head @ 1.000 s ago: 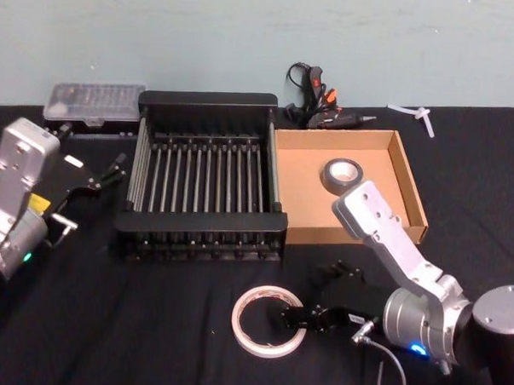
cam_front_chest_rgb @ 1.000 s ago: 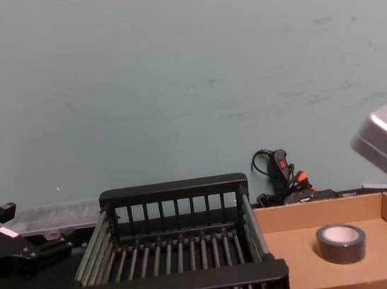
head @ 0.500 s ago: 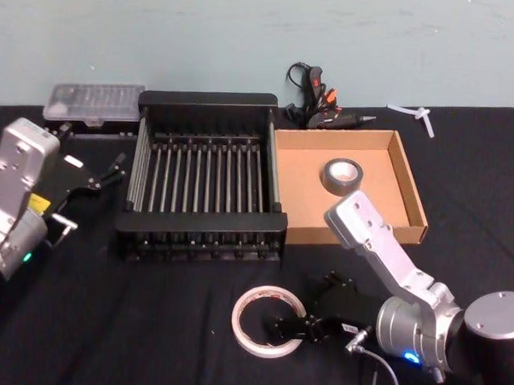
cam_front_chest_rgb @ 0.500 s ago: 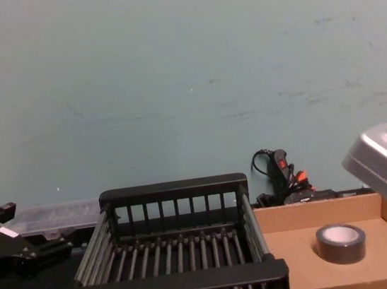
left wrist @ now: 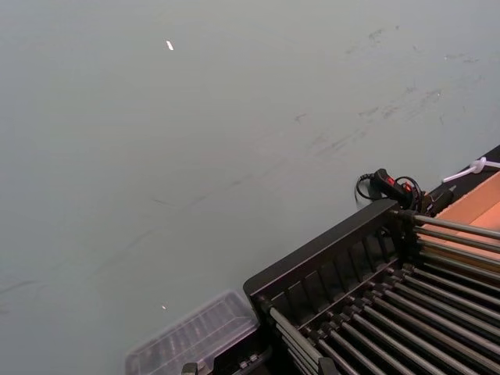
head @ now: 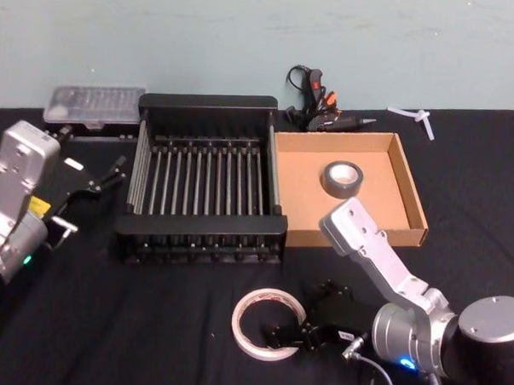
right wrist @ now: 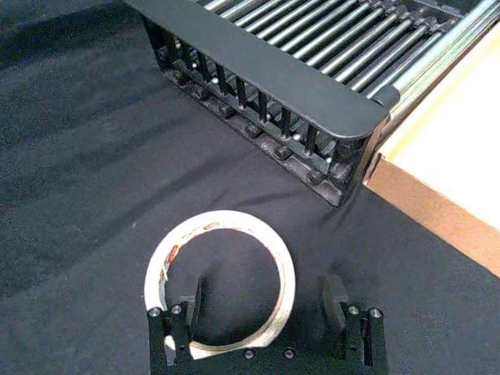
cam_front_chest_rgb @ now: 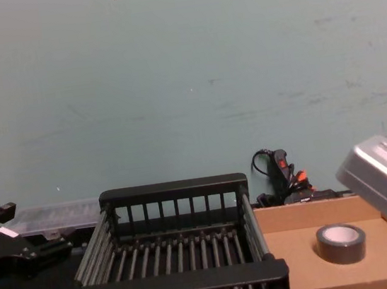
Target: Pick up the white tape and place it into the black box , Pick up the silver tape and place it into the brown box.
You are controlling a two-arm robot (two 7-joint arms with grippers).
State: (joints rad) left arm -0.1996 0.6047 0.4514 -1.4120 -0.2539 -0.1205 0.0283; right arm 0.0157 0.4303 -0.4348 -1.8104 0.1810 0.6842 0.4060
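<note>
The white tape [right wrist: 221,285] lies flat on the black table [head: 149,324], just in front of the black box [head: 205,170] and a little toward the robot's right. The right claw [right wrist: 262,295] is low over it with its fingers apart: one finger sits inside the ring's hole, the other outside the ring's wall, so the band on that side stands between them (whether either pad already touches the tape I cannot tell).

The silver tape [head: 340,179] already rests on the floor of the brown box [head: 410,199], so that half of the job looks done. The step in hand is gripping the white ring.

Next, I judge, the claw must close on the ring's wall, lift it clear of the table and above the black box's thick rim, then carry it forward and left over the barred floor before letting go.

The left claw [head: 104,179] is parked beside the black box's left wall.
</note>
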